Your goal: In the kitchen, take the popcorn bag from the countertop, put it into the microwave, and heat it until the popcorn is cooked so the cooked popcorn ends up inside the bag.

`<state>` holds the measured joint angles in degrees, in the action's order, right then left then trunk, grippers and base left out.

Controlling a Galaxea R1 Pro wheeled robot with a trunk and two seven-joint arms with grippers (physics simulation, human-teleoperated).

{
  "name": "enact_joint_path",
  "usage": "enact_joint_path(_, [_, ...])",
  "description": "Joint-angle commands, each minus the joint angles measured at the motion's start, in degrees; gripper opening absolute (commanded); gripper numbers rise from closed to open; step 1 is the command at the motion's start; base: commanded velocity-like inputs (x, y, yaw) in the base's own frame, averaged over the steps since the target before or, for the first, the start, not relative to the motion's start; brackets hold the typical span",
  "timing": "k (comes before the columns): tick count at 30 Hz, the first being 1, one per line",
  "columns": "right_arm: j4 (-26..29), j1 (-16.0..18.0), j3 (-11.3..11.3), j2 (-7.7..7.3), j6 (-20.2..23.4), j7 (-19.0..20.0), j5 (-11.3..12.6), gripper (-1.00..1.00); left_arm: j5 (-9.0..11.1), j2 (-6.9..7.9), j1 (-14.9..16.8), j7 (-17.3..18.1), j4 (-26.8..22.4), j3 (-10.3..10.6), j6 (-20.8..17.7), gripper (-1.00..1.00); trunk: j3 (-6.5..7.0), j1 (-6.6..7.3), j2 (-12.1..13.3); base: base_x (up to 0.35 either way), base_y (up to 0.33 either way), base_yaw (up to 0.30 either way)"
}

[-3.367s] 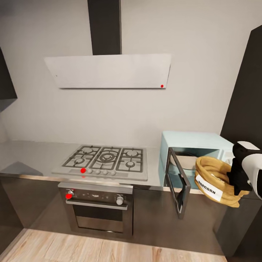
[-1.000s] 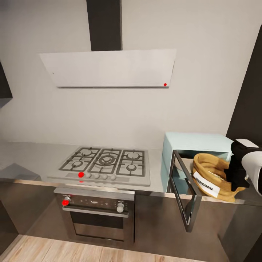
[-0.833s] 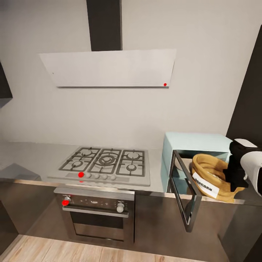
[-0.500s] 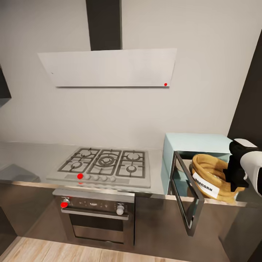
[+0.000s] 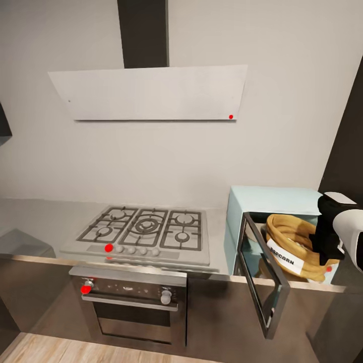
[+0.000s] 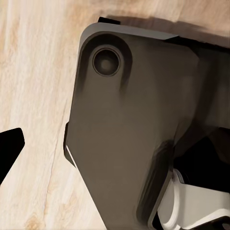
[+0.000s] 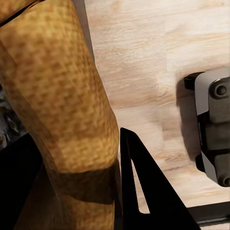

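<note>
The pale-blue microwave (image 5: 275, 197) stands on the grey countertop (image 5: 40, 217) at the right, its dark glass door (image 5: 264, 282) swung open toward me. The tan popcorn bag (image 5: 292, 247) with its white "POPCORN" label hangs at the mouth of the microwave's cavity; how deep it reaches I cannot tell. My right gripper (image 5: 325, 247) is shut on the bag's rolled rim from the right. In the right wrist view the bag's woven side (image 7: 57, 96) lies against a black finger (image 7: 143, 191). The popcorn itself cannot be made out. A black fingertip (image 6: 9, 148) of my left gripper hangs over the wooden floor.
A grey gas hob (image 5: 141, 232) sits left of the microwave, above a built-in oven (image 5: 131, 302). A white range hood (image 5: 148, 93) hangs on the wall. A dark tall cabinet (image 5: 348, 151) borders the microwave on the right. My own dark base (image 6: 134, 134) is below the left arm.
The whole view has shifted as the camera came a little closer to the counter. The bag, earlier lower before the counter edge, is now up at the microwave's opening, still held.
</note>
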<state>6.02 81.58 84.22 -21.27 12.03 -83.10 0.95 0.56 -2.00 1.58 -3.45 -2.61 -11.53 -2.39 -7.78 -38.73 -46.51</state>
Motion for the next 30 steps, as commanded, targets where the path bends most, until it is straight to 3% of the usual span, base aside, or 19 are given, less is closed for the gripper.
enact_joint_path(1, [0.0, 0.0, 0.0, 0.00, 0.6, -0.2, 0.1, -1.00, 0.1, -0.03, 0.0, -0.1, -0.1, -0.2, -0.3, 1.00, -0.09, -0.01, -0.1, 0.008, 0.000, 0.000])
enact_joint_path(16, [0.0, 0.0, 0.1, 0.00, 0.4, -0.4, 0.1, -1.00, 0.1, -0.03, 0.1, -0.1, -0.1, -0.2, -0.6, 1.00, -0.09, -0.01, -0.1, 0.111, 0.000, 0.000])
enact_joint_path(30, [0.0, 0.0, 0.2, -0.02, 0.3, -0.5, 0.2, -1.00, 0.1, -0.03, 0.0, -0.2, -0.1, -0.3, -0.3, 1.00, -0.09, -0.01, -0.1, 0.042, 0.085, -0.035])
